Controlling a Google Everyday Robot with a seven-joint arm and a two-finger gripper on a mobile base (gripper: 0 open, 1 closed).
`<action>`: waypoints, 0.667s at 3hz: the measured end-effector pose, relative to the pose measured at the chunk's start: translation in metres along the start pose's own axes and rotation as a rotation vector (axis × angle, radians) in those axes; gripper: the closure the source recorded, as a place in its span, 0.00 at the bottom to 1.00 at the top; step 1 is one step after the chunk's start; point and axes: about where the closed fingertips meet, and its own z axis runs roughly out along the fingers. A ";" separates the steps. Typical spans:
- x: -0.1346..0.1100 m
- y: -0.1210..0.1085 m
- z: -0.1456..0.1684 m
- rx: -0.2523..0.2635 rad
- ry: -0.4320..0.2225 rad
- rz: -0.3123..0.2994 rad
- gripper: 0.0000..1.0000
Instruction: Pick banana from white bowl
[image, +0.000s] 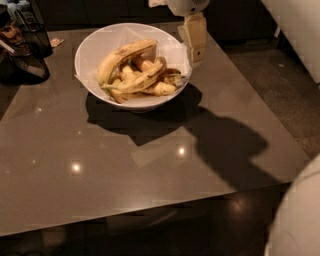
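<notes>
Just over the rim of the white bowl (145, 103) hangs the gripper (194, 44) (spread or closed, I cannot tell), the banana (142, 79) lying inward, its long axis slanting toward it.

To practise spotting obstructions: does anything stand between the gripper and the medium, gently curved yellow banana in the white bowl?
The cream gripper hangs by the right rim of the wide white bowl. Between it and the banana stand only that rim and the raised edge of the white paper lining.
</notes>
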 end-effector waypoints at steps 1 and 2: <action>-0.004 -0.006 0.013 -0.022 -0.017 -0.013 0.11; -0.005 -0.011 0.025 -0.043 -0.031 -0.015 0.27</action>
